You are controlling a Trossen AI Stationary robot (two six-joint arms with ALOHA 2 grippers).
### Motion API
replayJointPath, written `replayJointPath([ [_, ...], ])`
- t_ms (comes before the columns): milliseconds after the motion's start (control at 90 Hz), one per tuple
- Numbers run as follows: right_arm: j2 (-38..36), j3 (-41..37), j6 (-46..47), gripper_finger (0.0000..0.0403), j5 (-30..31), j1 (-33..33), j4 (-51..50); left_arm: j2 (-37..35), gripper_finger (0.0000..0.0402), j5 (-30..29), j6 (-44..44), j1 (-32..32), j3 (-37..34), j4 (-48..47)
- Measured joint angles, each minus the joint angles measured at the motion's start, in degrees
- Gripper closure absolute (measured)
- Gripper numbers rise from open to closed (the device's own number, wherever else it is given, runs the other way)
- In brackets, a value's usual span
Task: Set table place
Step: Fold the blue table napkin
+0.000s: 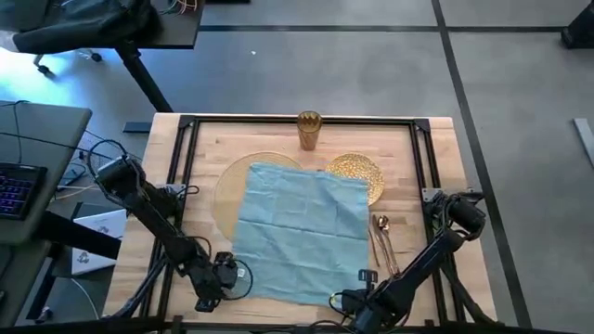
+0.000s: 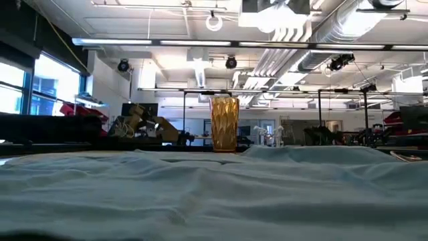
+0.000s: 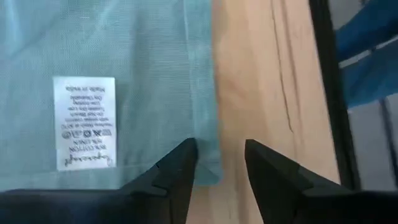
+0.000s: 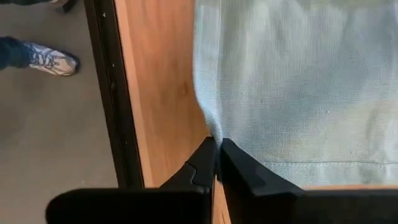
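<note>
Napkin (image 3: 112, 74) w/ white care label (image 3: 84, 122), text partly readable, by left gripper (image 3: 221, 165).

A pale teal woven cloth napkin (image 1: 304, 232), plain apart from a white care label with grey print (image 3: 84, 122), is shown on a light-wood butcher-block table (image 1: 436, 158) framed by black metal rails. A pale-gold round placemat (image 1: 230, 181), a glittery gold round plate (image 1: 360, 170) and a faceted amber glass cup (image 2: 224, 124) are seen, with copper-toned cutlery (image 1: 382, 239) beside the napkin. Both arms are rendered dark, almost black.
</note>
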Motion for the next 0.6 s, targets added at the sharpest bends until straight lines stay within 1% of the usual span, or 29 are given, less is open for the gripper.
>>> replayJointPath([
  [89,0.0,0.0,0.0,0.0403,-0.2,-0.1,-0.4,2.0,0.0309,0.6,-4.1,0.5,3.1,-5.3],
  [133,-0.3,0.0,-0.1,0.0403,-0.5,-0.2,-0.7,2.5,0.0334,1.4,-6.9,0.9,4.9,-8.8],
  [189,-1.0,0.0,-0.1,0.0403,-0.4,-0.5,-1.4,2.4,0.0374,1.9,-10.3,1.1,7.0,-14.0],
  [233,-2.0,0.0,-0.1,0.0403,0.2,-0.7,-1.9,1.9,0.0389,1.5,-11.7,0.8,8.7,-17.3],
  [311,-4.2,0.1,-0.4,0.0403,2.8,-1.2,-3.3,0.9,0.0397,-0.9,-12.8,0.3,12.0,-25.7],
  [367,-5.6,0.1,-0.5,0.0403,5.7,-1.7,-4.2,-0.3,0.0400,-2.2,-12.9,-0.1,15.6,-31.2],
  [478,-7.6,0.1,-1.6,0.0403,10.5,-3.2,-4.4,-2.1,0.0401,-6.3,-15.2,-0.7,21.7,-46.1],
  [522,-7.9,0.1,-2.9,0.0403,10.6,-3.9,-3.8,-3.1,0.0401,-8.2,-16.0,-1.0,23.5,-48.0],
  [600,-7.9,0.1,-4.6,0.0403,10.3,-5.1,-3.3,-5.7,0.0401,-11.5,-17.3,-1.3,25.4,-46.9],
])
